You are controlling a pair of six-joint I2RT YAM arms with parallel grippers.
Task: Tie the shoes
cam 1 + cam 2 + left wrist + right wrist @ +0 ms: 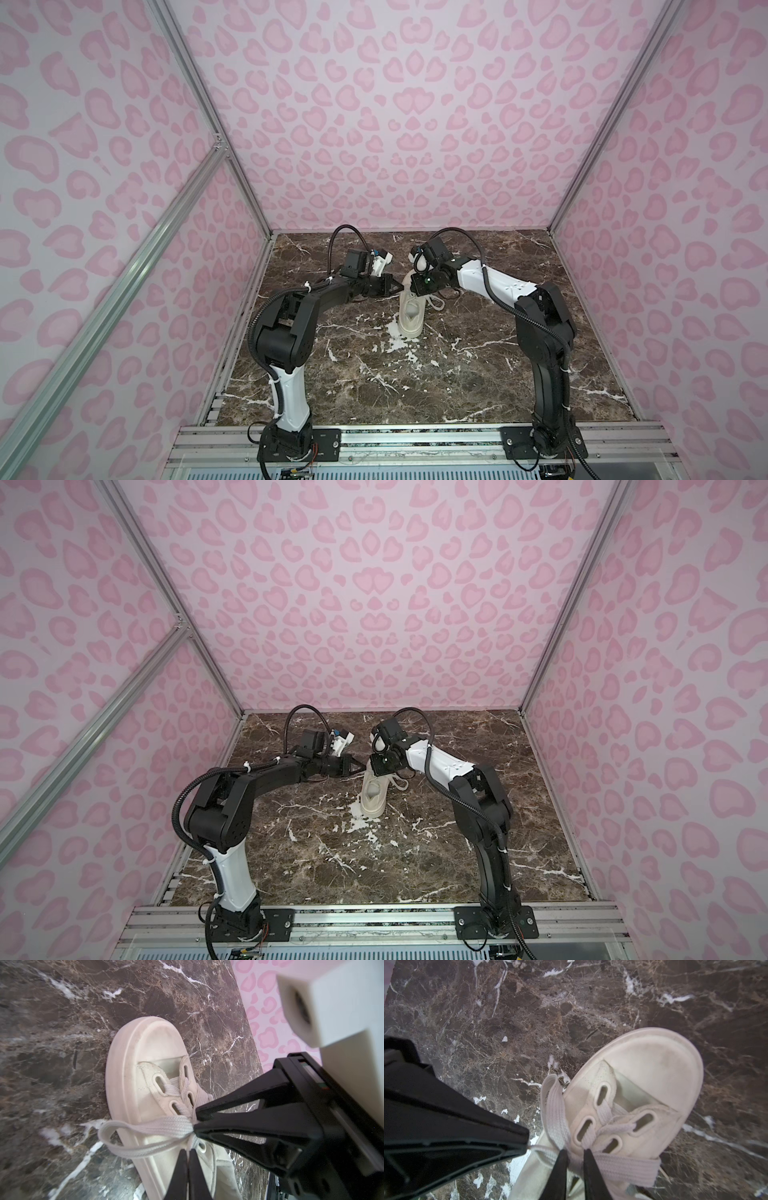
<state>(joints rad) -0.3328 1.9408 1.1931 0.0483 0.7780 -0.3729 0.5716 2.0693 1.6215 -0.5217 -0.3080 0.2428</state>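
Above the light shoe (411, 320), the left gripper (188, 1151) is pressed tight on the limp, slippery lace (158, 1124), the right gripper (575, 1152) closing on its loop; best held near the eyelets (159, 1080).

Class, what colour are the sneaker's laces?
Cream laces, clearest in the left wrist view.

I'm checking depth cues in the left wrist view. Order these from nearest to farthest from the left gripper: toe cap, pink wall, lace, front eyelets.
1. lace, pinched at the left gripper's closed tips.
2. front eyelets, further along the shoe.
3. toe cap, at the shoe's far end.
4. pink wall, beyond the shoe.
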